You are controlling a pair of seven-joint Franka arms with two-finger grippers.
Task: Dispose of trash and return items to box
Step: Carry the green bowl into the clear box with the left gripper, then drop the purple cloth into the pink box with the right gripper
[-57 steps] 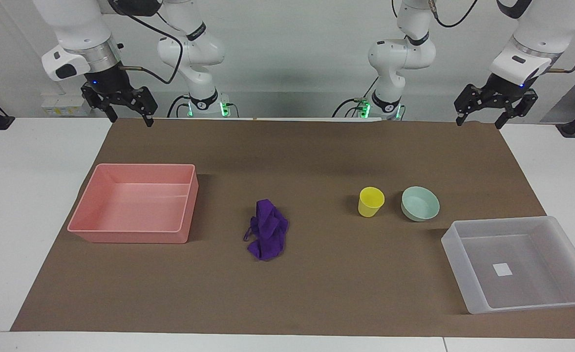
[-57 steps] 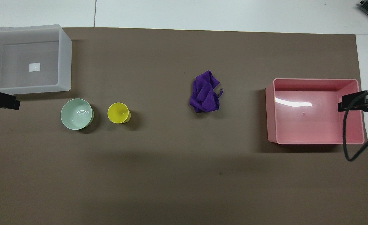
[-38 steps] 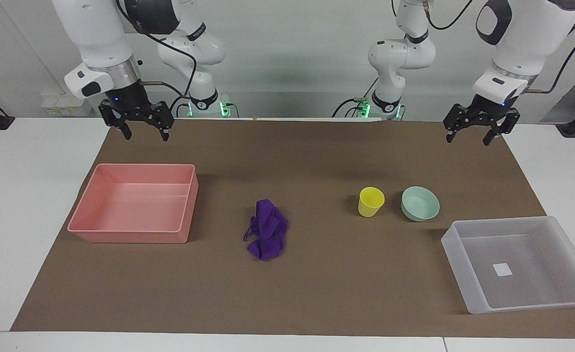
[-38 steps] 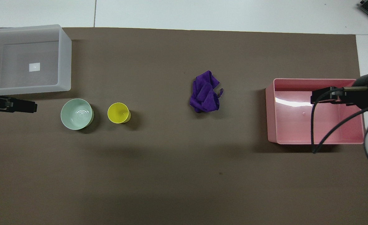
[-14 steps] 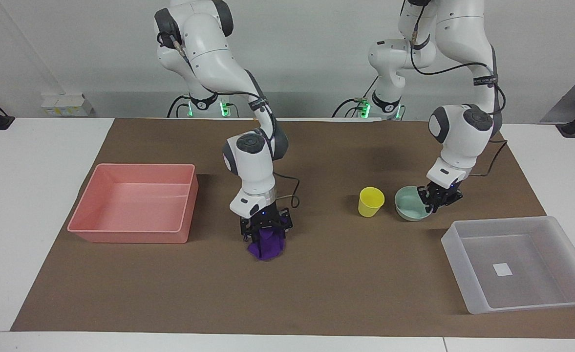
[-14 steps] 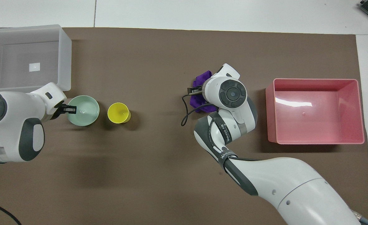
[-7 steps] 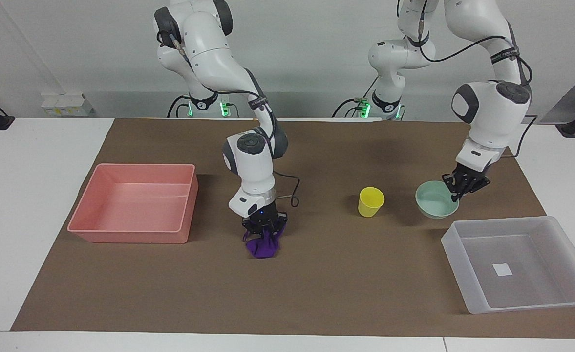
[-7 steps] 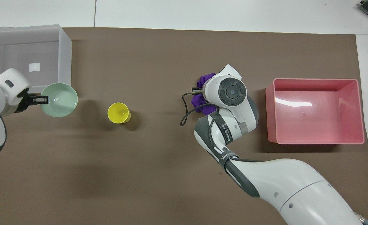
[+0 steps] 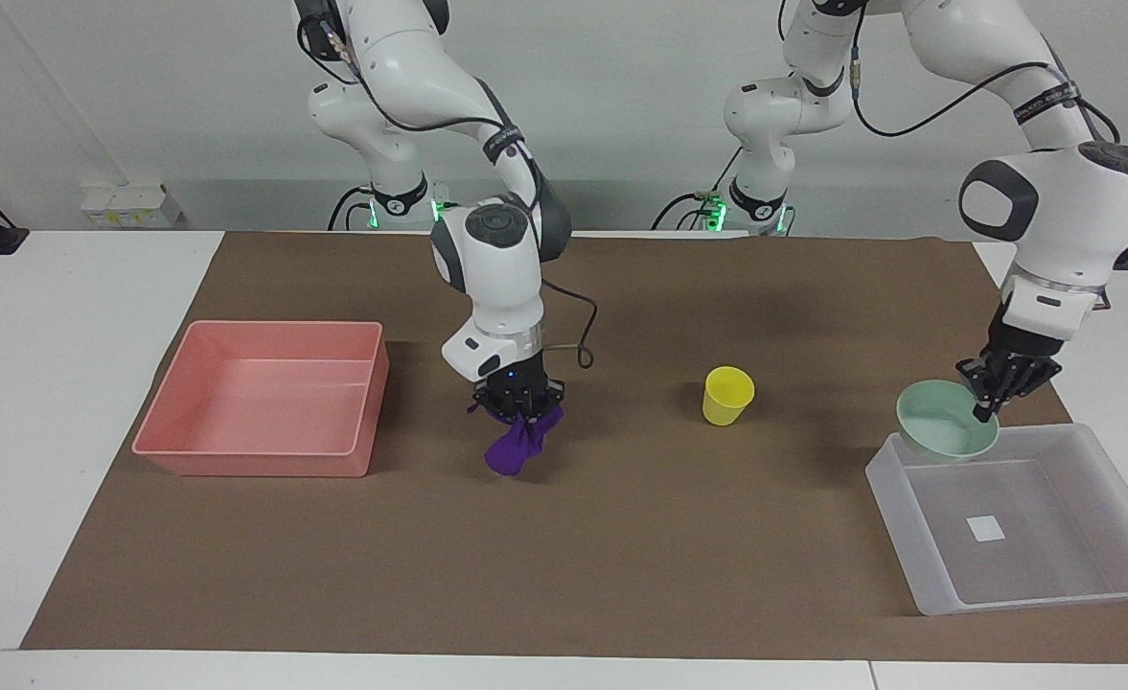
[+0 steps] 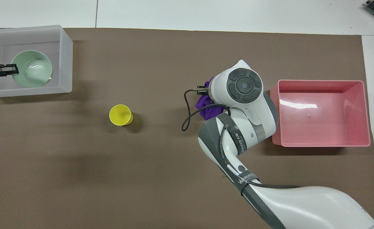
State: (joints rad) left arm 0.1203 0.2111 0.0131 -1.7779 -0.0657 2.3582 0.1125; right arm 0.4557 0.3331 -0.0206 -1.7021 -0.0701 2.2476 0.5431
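My right gripper (image 9: 519,410) is shut on the purple cloth (image 9: 516,447), which hangs from it just above the brown mat, between the pink bin and the yellow cup. The cloth shows partly under the arm in the overhead view (image 10: 209,108). My left gripper (image 9: 984,408) is shut on the rim of the mint-green bowl (image 9: 939,429) and holds it up over the translucent box (image 9: 1052,551), at the box's end nearer the robots. From overhead the bowl (image 10: 31,69) and left gripper (image 10: 9,69) lie over the box (image 10: 66,57). The yellow cup (image 9: 727,395) stands upright on the mat (image 10: 120,114).
An empty pink bin (image 9: 257,466) stands at the right arm's end of the mat, also seen from overhead (image 10: 273,111). The brown mat (image 9: 621,565) covers most of the white table. The right arm's forearm hangs over the mat beside the pink bin.
My left gripper has carried the bowl from beside the cup to over the translucent box. My right gripper has lifted the purple cloth off the mat and shifted slightly toward the robots.
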